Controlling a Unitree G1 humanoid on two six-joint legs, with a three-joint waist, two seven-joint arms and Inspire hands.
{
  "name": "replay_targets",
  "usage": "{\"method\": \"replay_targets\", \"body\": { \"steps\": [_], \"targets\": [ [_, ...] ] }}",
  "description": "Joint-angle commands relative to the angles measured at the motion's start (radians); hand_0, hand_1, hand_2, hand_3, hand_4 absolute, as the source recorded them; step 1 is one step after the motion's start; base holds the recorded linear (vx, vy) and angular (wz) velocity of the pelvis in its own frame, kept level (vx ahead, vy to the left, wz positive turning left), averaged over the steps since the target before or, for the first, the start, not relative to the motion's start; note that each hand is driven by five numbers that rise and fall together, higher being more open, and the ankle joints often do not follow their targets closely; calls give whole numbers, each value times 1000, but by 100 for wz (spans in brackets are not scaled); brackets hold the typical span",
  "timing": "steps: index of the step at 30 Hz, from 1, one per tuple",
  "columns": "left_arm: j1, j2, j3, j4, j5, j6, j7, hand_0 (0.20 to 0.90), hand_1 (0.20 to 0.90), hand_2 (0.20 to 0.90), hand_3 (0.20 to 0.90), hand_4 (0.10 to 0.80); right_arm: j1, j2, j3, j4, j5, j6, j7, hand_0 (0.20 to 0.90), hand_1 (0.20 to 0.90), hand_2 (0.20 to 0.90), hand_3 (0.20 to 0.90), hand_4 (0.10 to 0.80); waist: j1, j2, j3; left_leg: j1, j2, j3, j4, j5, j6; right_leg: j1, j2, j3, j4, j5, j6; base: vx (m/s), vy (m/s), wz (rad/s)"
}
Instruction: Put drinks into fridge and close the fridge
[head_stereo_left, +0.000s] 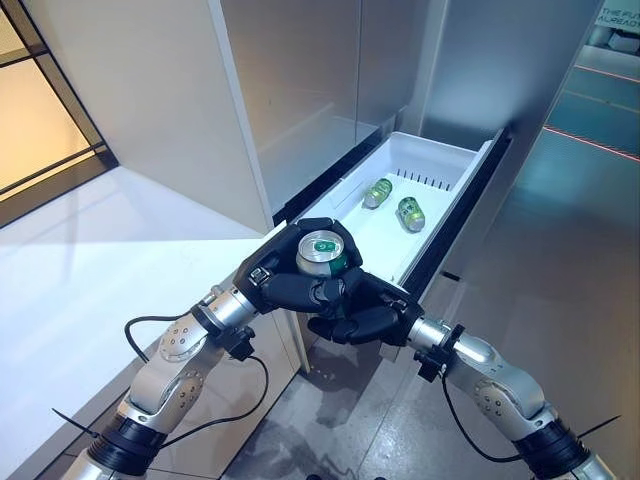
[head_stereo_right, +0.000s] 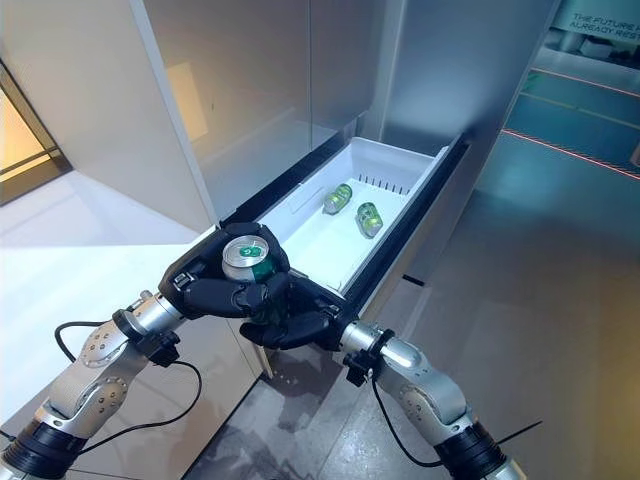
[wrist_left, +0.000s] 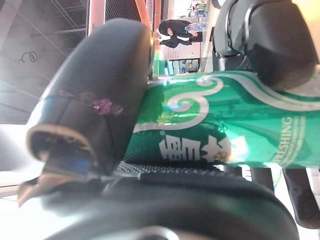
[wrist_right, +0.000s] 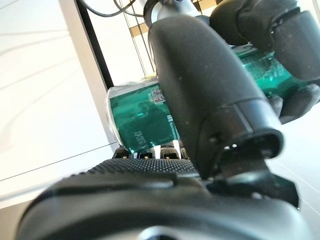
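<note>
An upright green can (head_stereo_left: 322, 253) is held between both hands just above the near end of the open white fridge drawer (head_stereo_left: 447, 158). My left hand (head_stereo_left: 280, 278) is curled round the can's side, and its thumb (wrist_left: 95, 100) presses on the can (wrist_left: 225, 125) in the left wrist view. My right hand (head_stereo_left: 365, 320) cups the can from below and in front. Its thumb (wrist_right: 210, 90) lies across the can (wrist_right: 142, 125) in the right wrist view. Green cans (head_stereo_left: 377, 192) (head_stereo_left: 410, 213) lie on their sides inside the drawer (head_stereo_right: 395, 160).
A white counter (head_stereo_left: 100, 270) runs along the left, next to the drawer. Grey fridge doors (head_stereo_left: 300, 90) stand above the drawer. The drawer's dark front (head_stereo_left: 470, 215) juts out over the grey floor (head_stereo_left: 560, 280) on the right.
</note>
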Motion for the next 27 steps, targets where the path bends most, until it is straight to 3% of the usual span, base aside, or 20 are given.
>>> {"method": "replay_targets", "body": {
  "steps": [1, 9, 21, 22, 23, 24, 25, 27],
  "targets": [
    [-269, -91, -40, -116, -193, -75, -22, 300, 300, 300, 200, 100, -161, 110, 129, -149, 136, -32, 97, 900, 900, 900, 900, 800, 15, -26, -69, 32, -36, 21, 5, -76, 24, -36, 12, 27, 50, -26, 40, 0, 0, 0],
    [-281, -151, -106, -114, -270, -33, -62, 300, 300, 300, 200, 100, -182, 155, 190, -138, 217, -29, 68, 900, 900, 900, 900, 800, 12, -29, -66, 36, -39, 22, 7, -78, 26, -32, 15, 33, 47, -21, 41, 0, 0, 0],
    [-292, -210, -156, -126, -229, -45, -35, 300, 300, 300, 200, 100, -173, 208, 241, -124, 222, -46, 0, 900, 900, 900, 900, 800, 4, -27, -64, 34, -42, 22, 8, -75, 30, -37, 19, 43, 50, -21, 40, 0, 0, 0],
    [-290, -214, -161, -128, -224, -45, -34, 300, 300, 300, 200, 100, -171, 211, 245, -125, 226, -48, -8, 705, 705, 705, 672, 572, 3, -27, -64, 34, -41, 22, 8, -75, 29, -37, 19, 43, 50, -20, 40, 0, 0, 0],
    [-290, -215, -162, -128, -222, -45, -34, 300, 300, 300, 200, 100, -171, 211, 246, -125, 229, -48, -10, 582, 582, 582, 529, 429, 3, -27, -64, 35, -41, 22, 8, -75, 29, -37, 19, 42, 50, -20, 40, 0, 0, 0],
    [-291, -217, -164, -130, -222, -45, -34, 300, 300, 300, 200, 100, -171, 212, 246, -126, 235, -50, -15, 549, 549, 549, 491, 391, 3, -27, -63, 35, -42, 21, 8, -75, 30, -36, 19, 44, 50, -20, 40, 0, 0, 0],
    [-291, -221, -167, -129, -221, -43, -35, 300, 300, 300, 200, 100, -172, 219, 248, -127, 239, -49, -22, 300, 300, 300, 200, 100, 3, -27, -62, 35, -42, 21, 8, -75, 30, -37, 20, 44, 50, -20, 40, 0, 0, 0],
    [-290, -227, -169, -131, -214, -41, -34, 300, 300, 300, 200, 100, -171, 226, 249, -126, 244, -48, -23, 300, 300, 300, 200, 100, 3, -26, -62, 34, -43, 21, 8, -75, 30, -37, 20, 44, 50, -21, 40, 0, 0, 0]
  ]
}}
